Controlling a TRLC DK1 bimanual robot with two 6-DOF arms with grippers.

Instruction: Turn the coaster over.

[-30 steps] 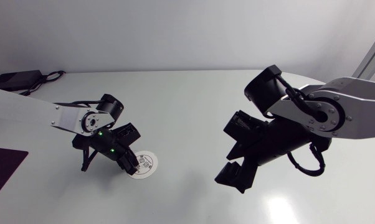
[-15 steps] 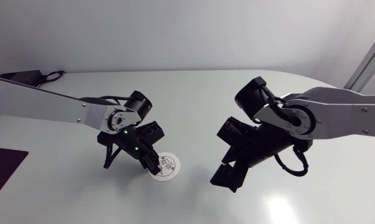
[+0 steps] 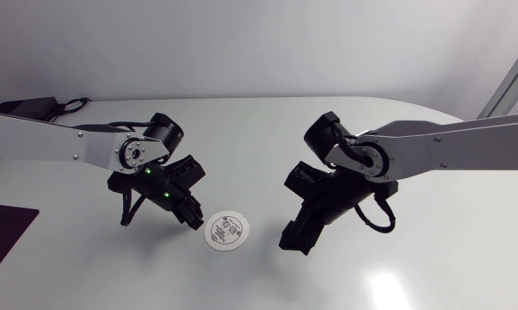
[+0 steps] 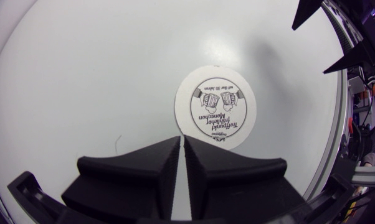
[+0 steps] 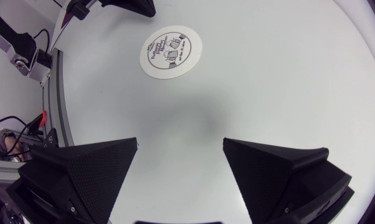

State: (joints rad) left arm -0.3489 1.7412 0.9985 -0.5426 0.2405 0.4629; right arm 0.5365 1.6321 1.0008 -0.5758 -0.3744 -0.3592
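The left wrist view shows the left pincer (image 4: pixel 182 140) closed, empty, just behind the coaster (image 4: pixel 217 107); right pincer (image 5: pixel 180 143) gapes, empty.

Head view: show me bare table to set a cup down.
Free: the far strip of table behind both arms, and the near right corner beyond the right end effector. Crowded: the middle, where the coaster lies between it and the left end effector.
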